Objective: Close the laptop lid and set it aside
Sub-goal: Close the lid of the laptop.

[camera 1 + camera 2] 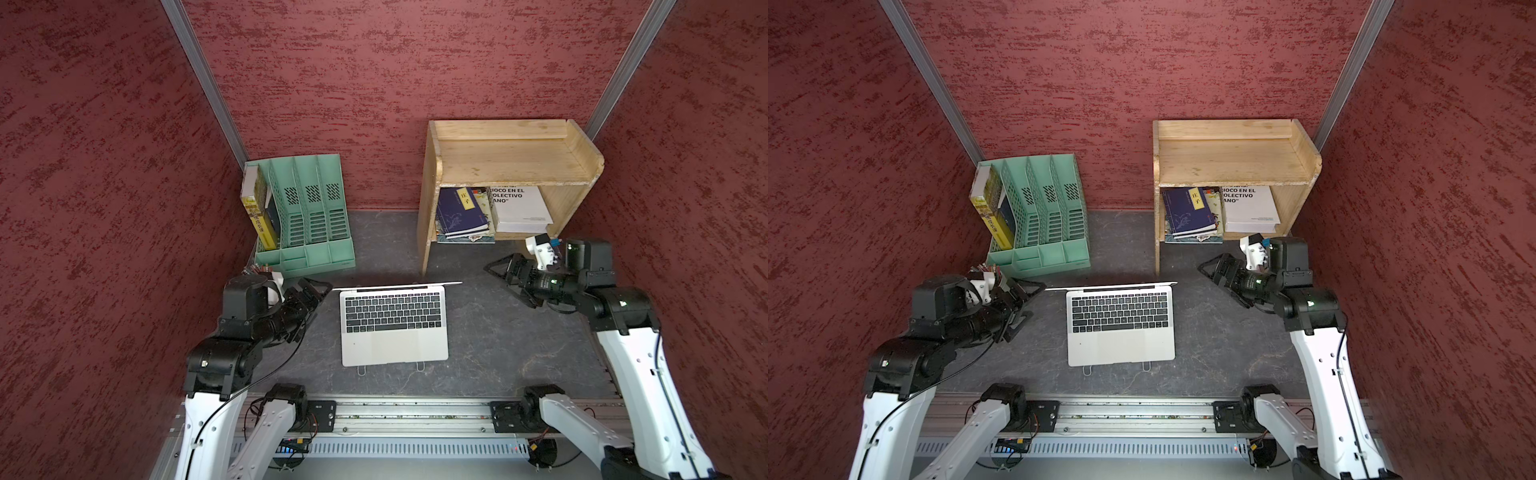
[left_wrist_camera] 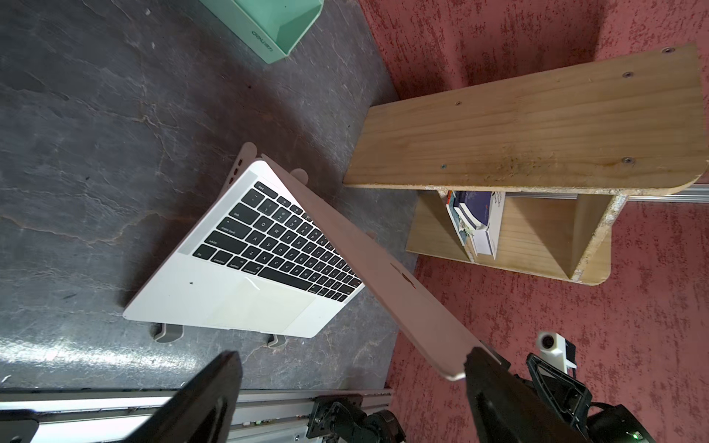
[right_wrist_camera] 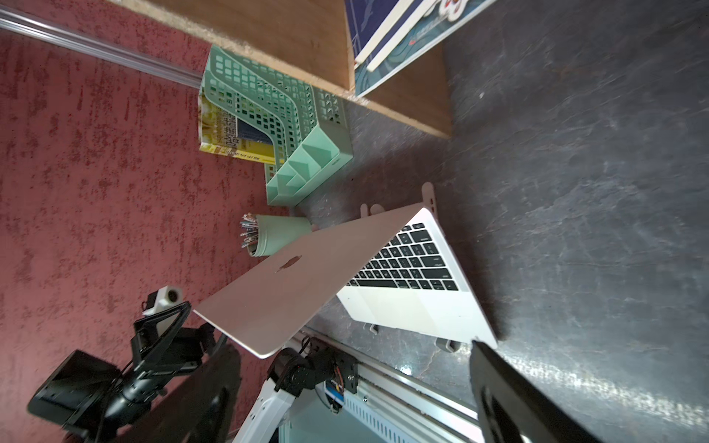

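The silver-white laptop (image 1: 394,328) (image 1: 1120,328) lies open mid-table on a folding stand whose feet (image 1: 361,370) show at its front. The laptop lid (image 1: 397,286) stands about upright; its outer face with the dark logo shows in both wrist views (image 2: 383,268) (image 3: 299,284). My left gripper (image 1: 318,305) (image 1: 1027,303) (image 2: 351,368) is open at the lid's left end. One of its fingers (image 2: 487,379) lies against the lid's upper corner on the outer side; contact cannot be told. My right gripper (image 1: 505,286) (image 1: 1221,286) (image 3: 353,368) is open and empty, some way right of the lid.
A mint file organizer (image 1: 307,216) with a yellow book stands back left, with a green pen cup (image 3: 284,234) beside it. A wooden shelf (image 1: 507,166) holding books stands back right, close behind my right gripper. Red walls close in three sides.
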You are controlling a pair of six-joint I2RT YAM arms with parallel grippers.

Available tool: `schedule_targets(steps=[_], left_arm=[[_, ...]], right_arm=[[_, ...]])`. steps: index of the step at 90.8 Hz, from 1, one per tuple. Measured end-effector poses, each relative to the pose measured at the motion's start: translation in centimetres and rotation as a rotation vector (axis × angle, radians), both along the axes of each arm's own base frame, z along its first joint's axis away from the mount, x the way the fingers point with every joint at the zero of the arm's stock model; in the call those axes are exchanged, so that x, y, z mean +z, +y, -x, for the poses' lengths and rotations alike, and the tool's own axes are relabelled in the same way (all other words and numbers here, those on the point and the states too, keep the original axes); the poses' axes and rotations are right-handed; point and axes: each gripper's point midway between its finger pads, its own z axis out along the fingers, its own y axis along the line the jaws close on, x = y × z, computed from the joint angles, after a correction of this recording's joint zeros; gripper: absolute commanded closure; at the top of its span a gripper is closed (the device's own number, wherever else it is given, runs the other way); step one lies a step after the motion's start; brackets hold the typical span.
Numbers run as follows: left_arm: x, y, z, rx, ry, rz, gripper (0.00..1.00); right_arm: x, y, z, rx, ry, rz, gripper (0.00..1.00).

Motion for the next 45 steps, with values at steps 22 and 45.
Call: schedule_targets(steps=[22, 45], left_arm=[[-0.7, -0.8, -0.7, -0.009, 0.02, 0.068, 0.06], [-2.0, -1.4, -0.4, -0.029, 0.037, 0.094, 0.1]], right_arm=[[0.7, 3.5, 0.8, 0.114, 0.025, -0.071, 0.04], [-0.6, 7.4, 1.8, 0.246, 0.069, -0.044, 0.03]])
